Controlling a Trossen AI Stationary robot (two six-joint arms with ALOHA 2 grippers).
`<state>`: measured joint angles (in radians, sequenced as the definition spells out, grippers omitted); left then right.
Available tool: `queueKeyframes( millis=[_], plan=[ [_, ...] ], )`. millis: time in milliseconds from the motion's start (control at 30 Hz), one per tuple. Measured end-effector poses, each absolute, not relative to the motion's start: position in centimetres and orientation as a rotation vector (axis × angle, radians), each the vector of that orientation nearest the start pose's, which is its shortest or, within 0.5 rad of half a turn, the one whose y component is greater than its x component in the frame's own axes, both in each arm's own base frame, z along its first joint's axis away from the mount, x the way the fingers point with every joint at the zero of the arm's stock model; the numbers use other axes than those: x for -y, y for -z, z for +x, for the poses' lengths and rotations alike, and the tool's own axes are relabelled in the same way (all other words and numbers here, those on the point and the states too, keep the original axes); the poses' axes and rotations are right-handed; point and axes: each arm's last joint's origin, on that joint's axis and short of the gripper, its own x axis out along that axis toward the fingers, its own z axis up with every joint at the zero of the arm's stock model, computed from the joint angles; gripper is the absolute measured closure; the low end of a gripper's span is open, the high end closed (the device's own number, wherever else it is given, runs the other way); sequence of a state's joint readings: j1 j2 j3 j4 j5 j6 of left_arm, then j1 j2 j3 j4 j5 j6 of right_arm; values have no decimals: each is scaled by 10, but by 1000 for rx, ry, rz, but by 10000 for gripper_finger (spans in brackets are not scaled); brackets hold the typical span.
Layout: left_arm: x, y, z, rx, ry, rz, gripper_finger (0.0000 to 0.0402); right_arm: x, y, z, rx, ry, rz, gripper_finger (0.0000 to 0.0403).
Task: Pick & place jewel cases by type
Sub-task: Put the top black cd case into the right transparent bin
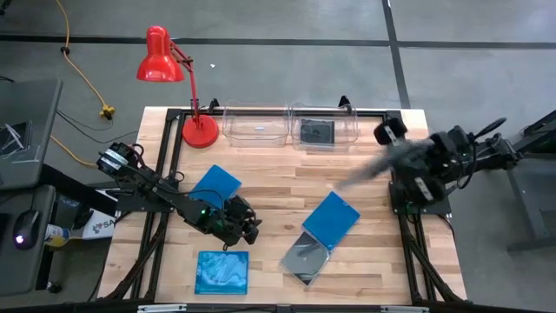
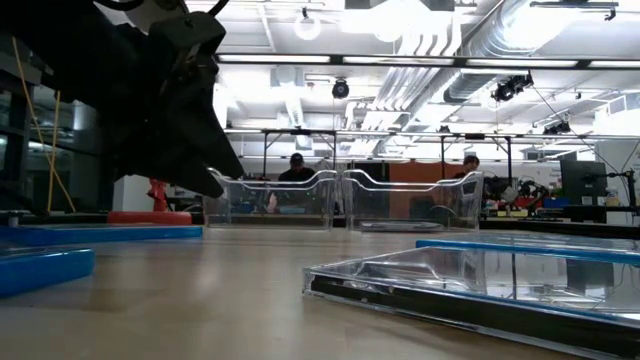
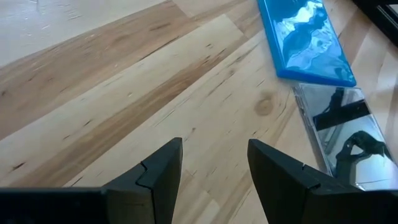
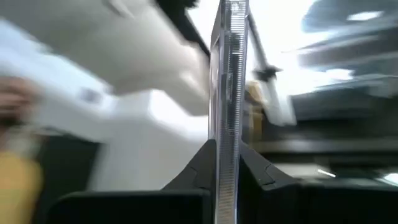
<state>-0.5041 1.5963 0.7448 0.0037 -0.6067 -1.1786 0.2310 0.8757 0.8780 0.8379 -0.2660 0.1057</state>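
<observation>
the right arm (image 1: 408,161) is smeared by motion at the right of the high view, so its gripper cannot be made out there, and the room behind the clear case (image 4: 229,93) seen edge-on in the right wrist view is blurred beyond reading. in the low view the grey case (image 2: 480,290) and a blue case (image 2: 40,268) are cut off by the right and left edges. what lies inside the right bin (image 1: 323,126) at the top of the high view is too small to be identified.
</observation>
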Motion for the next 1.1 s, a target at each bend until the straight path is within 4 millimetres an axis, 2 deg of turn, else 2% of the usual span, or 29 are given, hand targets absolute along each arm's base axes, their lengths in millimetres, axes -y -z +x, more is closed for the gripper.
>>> queueKeyframes(
  millis=[267, 467, 667, 800, 1100],
  plan=[
    [127, -154, 265, -549, -487, -679, 220, -54, -440, 139, 855, -967, -17, 392],
    [127, -154, 265, -548, -487, -681, 220, -63, -437, 135, 819, -1169, -89, 387],
    [127, -154, 265, -547, -487, -684, 220, -68, -434, 134, 793, -1255, -104, 393],
    [128, -154, 265, -545, -487, -685, 220, -71, -433, 134, 770, -1280, -87, 383],
    [128, -156, 267, -519, -487, -698, 220, -71, -432, 140, 716, -1199, -1, 389]
  ],
)
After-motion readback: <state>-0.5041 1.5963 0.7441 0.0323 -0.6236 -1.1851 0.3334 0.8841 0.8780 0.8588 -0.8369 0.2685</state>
